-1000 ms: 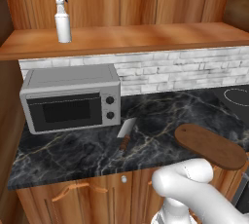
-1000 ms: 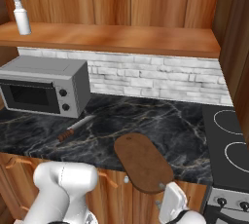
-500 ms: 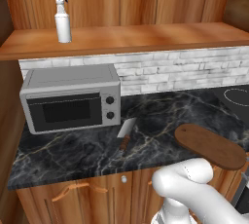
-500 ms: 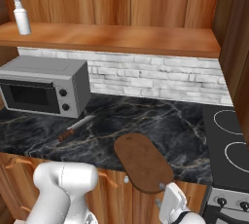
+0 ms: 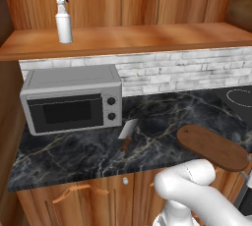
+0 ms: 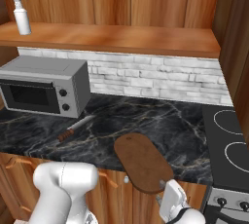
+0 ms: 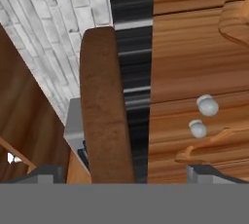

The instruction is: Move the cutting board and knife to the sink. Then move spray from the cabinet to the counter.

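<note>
The brown cutting board lies on the black marble counter, its near end sticking out past the front edge. My gripper hangs open just below and in front of that end; the hand view looks along the board, edge-on between my fingertips. The knife rests on the counter in front of the microwave. The white spray stands at the left of the cabinet shelf. The sink is out of view.
A grey microwave stands at the counter's left against the brick wall. The black stovetop is on the right. Lower cupboard doors with curved handles and round knobs sit under the counter beside my hand.
</note>
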Tool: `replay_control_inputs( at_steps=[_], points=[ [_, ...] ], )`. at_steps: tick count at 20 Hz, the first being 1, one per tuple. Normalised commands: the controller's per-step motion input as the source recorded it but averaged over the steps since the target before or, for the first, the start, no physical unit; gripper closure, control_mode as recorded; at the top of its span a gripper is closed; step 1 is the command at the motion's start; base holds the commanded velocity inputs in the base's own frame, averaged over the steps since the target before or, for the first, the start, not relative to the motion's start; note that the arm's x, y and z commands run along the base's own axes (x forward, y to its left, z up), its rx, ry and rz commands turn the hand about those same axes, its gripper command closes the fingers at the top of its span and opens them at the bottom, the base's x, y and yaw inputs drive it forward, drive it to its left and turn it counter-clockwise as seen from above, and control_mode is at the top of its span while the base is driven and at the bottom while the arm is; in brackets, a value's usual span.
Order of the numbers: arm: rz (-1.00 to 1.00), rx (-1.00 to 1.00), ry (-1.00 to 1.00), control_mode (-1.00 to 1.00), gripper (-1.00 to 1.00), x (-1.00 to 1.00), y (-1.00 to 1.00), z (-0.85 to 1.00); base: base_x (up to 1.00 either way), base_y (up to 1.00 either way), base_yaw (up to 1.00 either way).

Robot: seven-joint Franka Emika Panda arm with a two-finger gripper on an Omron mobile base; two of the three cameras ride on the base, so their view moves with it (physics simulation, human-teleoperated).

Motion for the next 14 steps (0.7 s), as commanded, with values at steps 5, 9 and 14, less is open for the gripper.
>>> replay_control_inputs(
  at_steps=[5, 9, 14],
  points=[
    [0.00, 0.00, -0.03, -1.00, -1.00, 0.08, 0.02, -0.04, 0.00, 0.00, 0.00],
    [0.00, 0.00, -0.05, -1.00, -1.00, 0.02, 0.03, -0.08, 0.00, 0.00, 0.00],
    [0.00, 0.00, -0.08, -1.00, -1.00, 0.05, 0.03, -0.07, 0.00, 0.00, 0.00]
  ],
)
